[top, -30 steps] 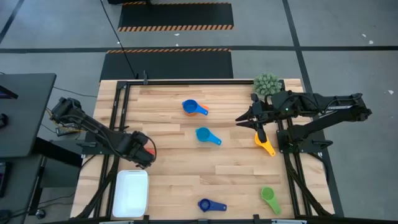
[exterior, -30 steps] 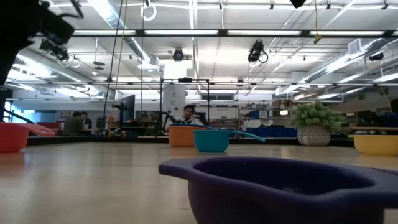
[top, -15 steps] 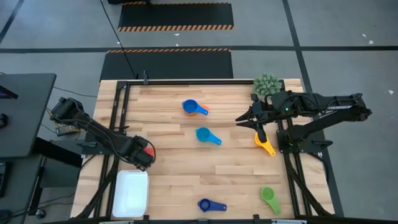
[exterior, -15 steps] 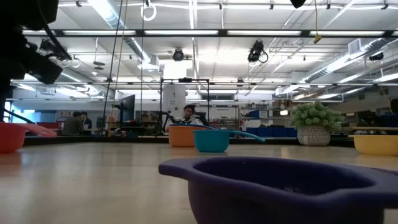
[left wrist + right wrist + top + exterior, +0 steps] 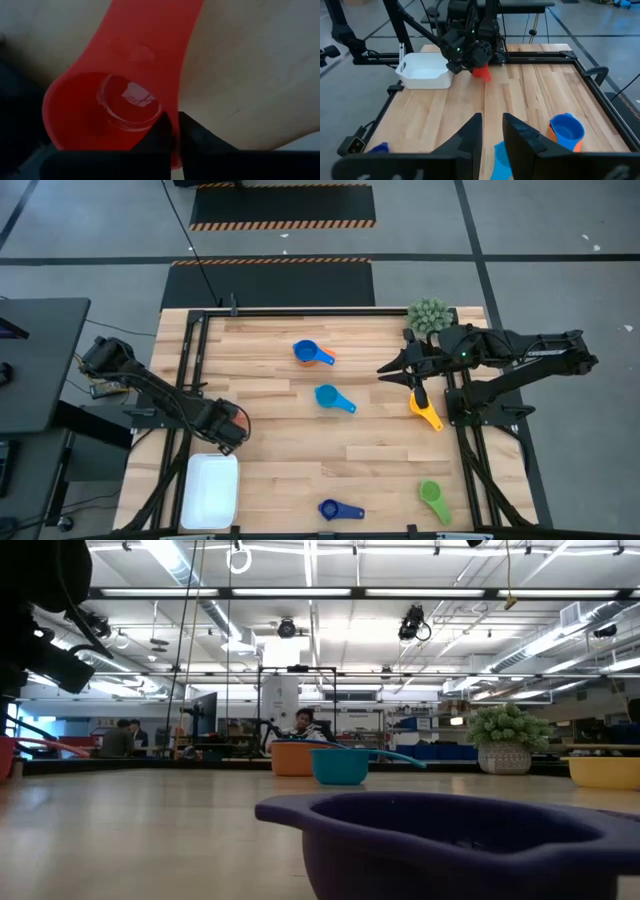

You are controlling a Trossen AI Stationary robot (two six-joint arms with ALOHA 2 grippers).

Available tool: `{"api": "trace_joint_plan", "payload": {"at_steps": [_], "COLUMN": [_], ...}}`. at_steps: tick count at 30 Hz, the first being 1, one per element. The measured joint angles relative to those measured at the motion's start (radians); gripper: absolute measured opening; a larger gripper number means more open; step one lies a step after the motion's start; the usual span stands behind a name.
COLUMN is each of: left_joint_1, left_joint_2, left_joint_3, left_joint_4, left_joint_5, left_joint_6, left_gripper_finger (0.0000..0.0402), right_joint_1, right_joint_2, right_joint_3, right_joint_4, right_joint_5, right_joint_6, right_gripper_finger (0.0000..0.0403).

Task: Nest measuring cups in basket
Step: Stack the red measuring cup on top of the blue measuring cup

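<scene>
The left gripper point(image 5: 234, 427) has its jaws clamped on the rim of the red measuring cup point(image 5: 120, 95), bowl and flat handle filling the left wrist view, with the handle running away from the jaws over the bare wood. From above, that gripper sits just beyond the far short end of the basket point(image 5: 209, 492), the white tray lying with its long axis running from the gripper toward the counter's point(image 5: 380, 460) near edge. So the relation that matters is simple: the basket lies directly nearward of the held cup, just beside it, and the left arm is by far the closer one; the next move, as I judge it, is a carry away from the tray, toward the middle of the counter. The right wrist view confirms this, showing the red cup beside the tray's corner but not yet over it. The basket looks empty, so the task seems barely begun. The right gripper point(image 5: 405, 366) waits well away from the basket, on the counter's opposite side, its jaws parted and holding nothing, next to the yellow cup point(image 5: 424, 409). The other cups are scattered far from the basket: blue on orange point(image 5: 311, 353), light blue point(image 5: 331, 398), navy point(image 5: 337, 509), green point(image 5: 435, 498). A small potted plant point(image 5: 429, 315) stands at the far corner.
</scene>
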Motion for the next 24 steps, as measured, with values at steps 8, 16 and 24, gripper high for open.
{"api": "trace_joint_plan", "payload": {"at_steps": [8,16,24], "left_joint_1": [0.016,0.172,0.467], "left_joint_2": [0.003,0.011,0.161], "left_joint_3": [0.162,0.518,0.769], "left_joint_4": [-0.083,-0.267,-0.269], "left_joint_5": [-0.039,-0.125,-0.148], "left_joint_6": [0.036,0.234,0.761], "left_gripper_finger": [0.0012,0.0011,0.0011], "right_joint_1": [0.0,0.0,0.0], "right_joint_2": [0.0,-0.023,-0.065], "right_joint_3": [0.0,0.0,0.0], "right_joint_4": [0.0,-0.01,-0.019], "right_joint_5": [0.002,0.062,0.113], "right_joint_6": [-0.008,-0.07,-0.096], "right_gripper_finger": [0.0077,0.0077,0.0077]}}
